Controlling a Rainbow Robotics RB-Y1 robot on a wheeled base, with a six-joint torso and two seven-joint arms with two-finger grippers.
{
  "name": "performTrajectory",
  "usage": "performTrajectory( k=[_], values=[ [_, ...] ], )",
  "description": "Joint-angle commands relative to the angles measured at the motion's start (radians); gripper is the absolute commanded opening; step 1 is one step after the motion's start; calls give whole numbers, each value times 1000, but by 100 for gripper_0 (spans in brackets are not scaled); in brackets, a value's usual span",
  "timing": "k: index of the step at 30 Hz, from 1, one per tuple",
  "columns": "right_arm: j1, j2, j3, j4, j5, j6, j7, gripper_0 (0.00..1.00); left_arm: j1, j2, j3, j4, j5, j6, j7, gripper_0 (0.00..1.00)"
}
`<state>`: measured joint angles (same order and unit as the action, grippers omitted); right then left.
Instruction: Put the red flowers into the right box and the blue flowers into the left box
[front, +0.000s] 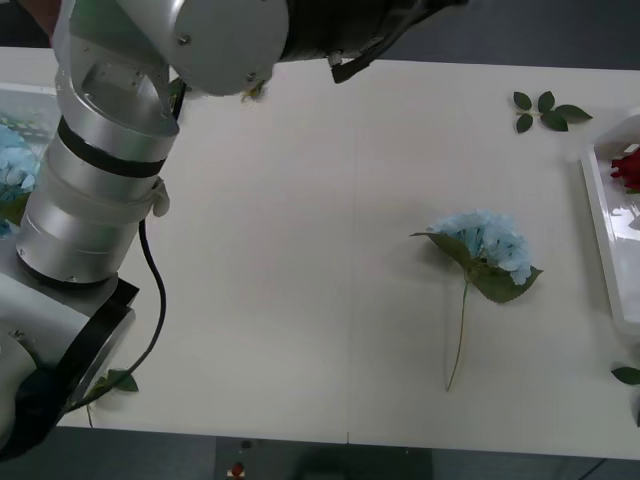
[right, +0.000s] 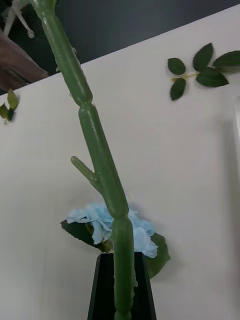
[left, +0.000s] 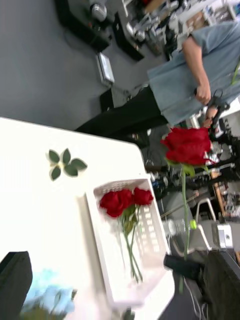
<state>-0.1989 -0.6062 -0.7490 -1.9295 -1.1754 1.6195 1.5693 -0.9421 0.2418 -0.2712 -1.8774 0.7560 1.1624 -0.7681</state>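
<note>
Matt, smooth cream bench (front: 300, 300). On it, a blue flower (front: 487, 246) of soft fabric petals, its stem glossy plastic. Beside it, a white translucent plastic box (front: 604, 235). Brushed-metal arm (front: 100, 170), satin sheen.

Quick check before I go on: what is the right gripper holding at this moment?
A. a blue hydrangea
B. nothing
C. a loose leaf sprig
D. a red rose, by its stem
D. In the right wrist view the right gripper is shut on a thick green stem, and the left wrist view shows the red rose at the top of that stem, held up just past the right box.
</note>
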Motion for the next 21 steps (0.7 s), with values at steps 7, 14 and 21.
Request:
performTrajectory(
  k=[7, 14, 21],
  values=[
    [104, -78, 2, -19, 244, -89, -3, 0, 171, 56, 221, -117, 316, 209, -594, 100],
    [168, -73, 2, -17, 438, -109, -12, 0, 289, 155, 288, -111, 565, 198, -849, 100],
    [190, -63, 22, 84, 497, -165, -20, 0, 405, 249, 291, -115, 727, 137, -1063, 100]
  ],
)
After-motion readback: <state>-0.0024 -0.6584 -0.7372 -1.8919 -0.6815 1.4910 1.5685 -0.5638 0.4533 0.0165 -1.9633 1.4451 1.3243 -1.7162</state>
